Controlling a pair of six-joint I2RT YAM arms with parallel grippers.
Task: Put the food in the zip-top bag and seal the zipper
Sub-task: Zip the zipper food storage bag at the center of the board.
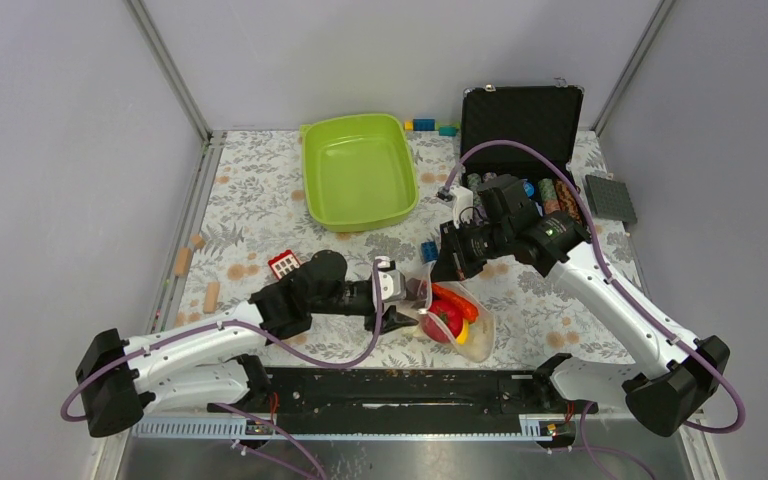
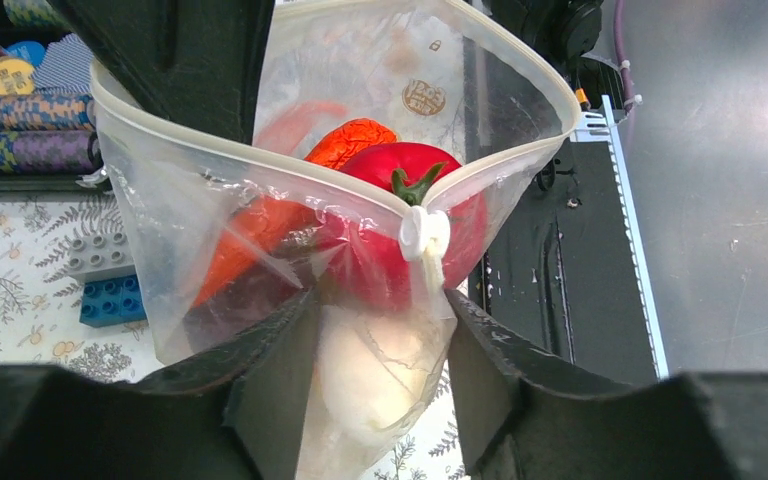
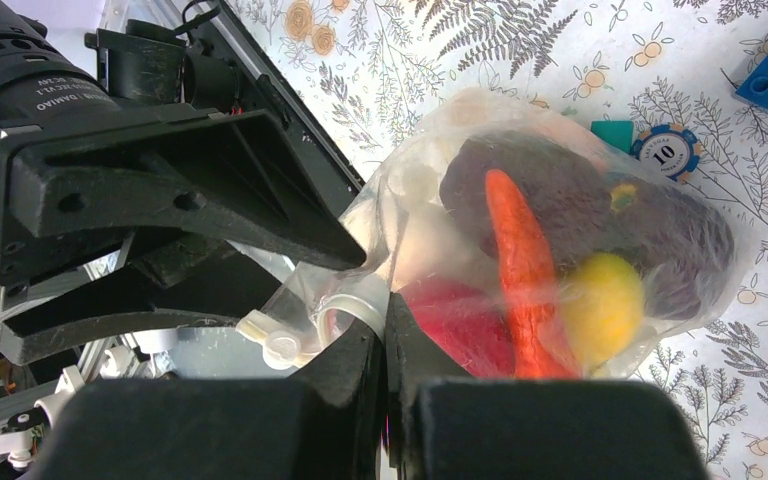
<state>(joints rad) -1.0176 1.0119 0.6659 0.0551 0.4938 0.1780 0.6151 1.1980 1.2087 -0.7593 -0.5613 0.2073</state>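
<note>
Black fingers of the left gripper stand partly spread on either side of the bag, just below the white slider. They touch the plastic, but whether they press it I cannot tell. The right gripper has its jaws pressed together, pinching the bag's rim at the zipper, which gapes unsealed. The food sits inside the bag. A chip lies just beside it on the table, with the tray well behind.
</note>
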